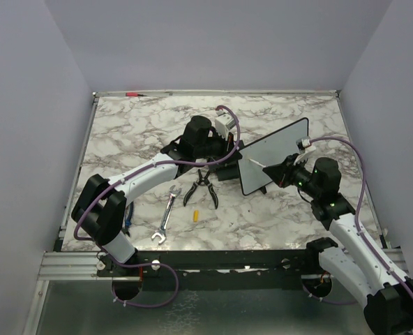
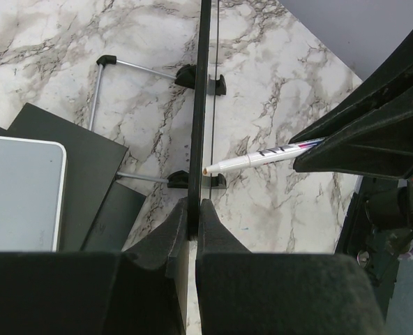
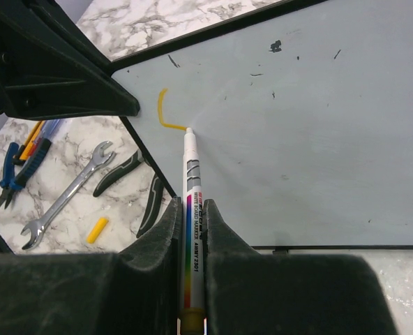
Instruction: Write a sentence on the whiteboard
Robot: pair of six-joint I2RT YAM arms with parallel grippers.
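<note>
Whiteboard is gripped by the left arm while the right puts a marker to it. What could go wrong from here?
1. The left fingers pinch the whiteboard at one edge only; marker pressure may tilt or swing it.
2. The marker sits lengthwise between the right fingers, so pushing could slide it back.
3. The yellow stroke is pale and may read poorly.

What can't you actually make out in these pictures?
- The sentence: the right wrist view shows only one short yellow stroke, too little to read.
- Face of the whiteboard: the left wrist view sees it edge-on.
- Rear end of the marker: hidden between the fingers of the right gripper.
- Hold of the left gripper on the board: in the top view, hidden under its own wrist.
</note>
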